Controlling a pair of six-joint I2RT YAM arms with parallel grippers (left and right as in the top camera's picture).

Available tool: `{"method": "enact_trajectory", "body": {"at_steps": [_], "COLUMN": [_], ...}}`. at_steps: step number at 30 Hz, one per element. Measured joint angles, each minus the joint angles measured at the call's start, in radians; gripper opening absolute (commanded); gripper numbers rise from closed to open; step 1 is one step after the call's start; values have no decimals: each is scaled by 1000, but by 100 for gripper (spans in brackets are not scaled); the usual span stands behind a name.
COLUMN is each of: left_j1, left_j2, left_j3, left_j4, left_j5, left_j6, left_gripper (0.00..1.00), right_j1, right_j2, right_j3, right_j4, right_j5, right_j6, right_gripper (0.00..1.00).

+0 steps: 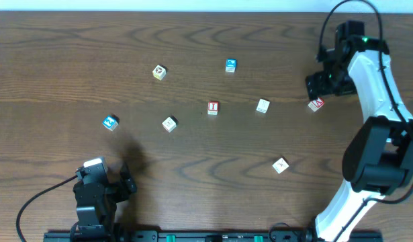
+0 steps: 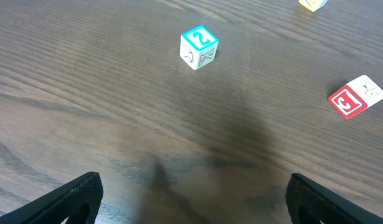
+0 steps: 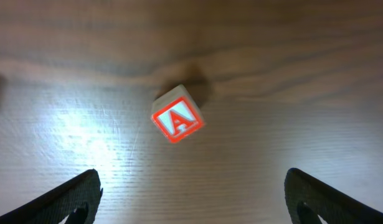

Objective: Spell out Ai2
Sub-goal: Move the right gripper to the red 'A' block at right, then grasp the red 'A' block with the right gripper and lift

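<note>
- Zero letters placed: A block [image 3: 177, 122], I block [image 1: 213, 107], 2 block [image 2: 199, 46] lie well apart.
- Right gripper [image 3: 191, 190] wide, empty, over A block, upper right; left gripper [image 2: 191, 193] wide, empty.

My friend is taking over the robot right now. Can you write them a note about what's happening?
Left gripper: open and empty, low near the table's front edge, short of the blue 2 block.
Right gripper: open, hovering over the red A block, not gripping it.
Red I block: mid-table.
Done: nothing is lined up; the three blocks lie far apart.
Left: grab A, then set A, I and 2 in a row.
</note>
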Motion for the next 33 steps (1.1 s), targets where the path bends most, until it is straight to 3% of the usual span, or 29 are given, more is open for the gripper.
{"method": "enact_trajectory", "body": {"at_steps": [8,18,33], "left_j1": [0,0,0], "left_j2": [0,0,0], "left_j3": [0,0,0], "left_j4": [0,0,0], "left_j5": [0,0,0], "left_j6": [0,0,0], "left_gripper": [95,95,95], "right_j1": [2,2,2], "right_j2": [0,0,0], "right_j3": [-200,-266,-266], "right_j4": [144,304,329], "right_j5": [-18,-31,-89], "right_j6": [-129,-245,-365], "right_gripper": [91,91,67]}}
